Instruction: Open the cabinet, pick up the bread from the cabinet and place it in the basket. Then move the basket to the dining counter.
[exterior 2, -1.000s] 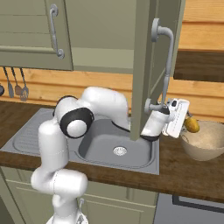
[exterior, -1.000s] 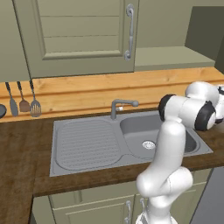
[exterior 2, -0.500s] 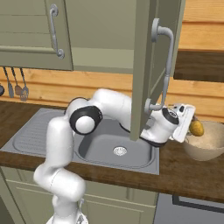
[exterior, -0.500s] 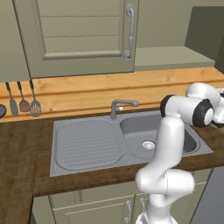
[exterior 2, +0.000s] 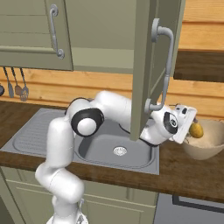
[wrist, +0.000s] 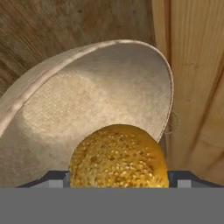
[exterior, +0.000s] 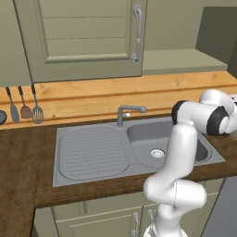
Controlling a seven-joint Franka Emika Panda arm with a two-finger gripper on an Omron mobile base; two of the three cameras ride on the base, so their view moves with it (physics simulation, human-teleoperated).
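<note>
The gripper (exterior 2: 191, 130) is clamping the bread (exterior 2: 196, 130) between its jaws, holding it over the near rim of the basket (exterior 2: 205, 148). The basket is sitting on the dark worktop (exterior 2: 192, 175) right of the sink (exterior 2: 105, 151), to the right of the cabinet's (exterior 2: 144, 65) open door.

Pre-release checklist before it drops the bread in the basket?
1. Bread in the gripper: ok, it sits between the fingertips in the hand view.
2. Gripper over the basket: ok, the bread is at its rim, bowl open ahead.
3. Basket interior free: ok, bare woven bottom in the hand view.
4. Cabinet door out of the way: ok, swung open, beside the arm.
5. Basket steady on the worktop: ok, upright.
6. Bread's height above the basket floor: cannot tell.
</note>
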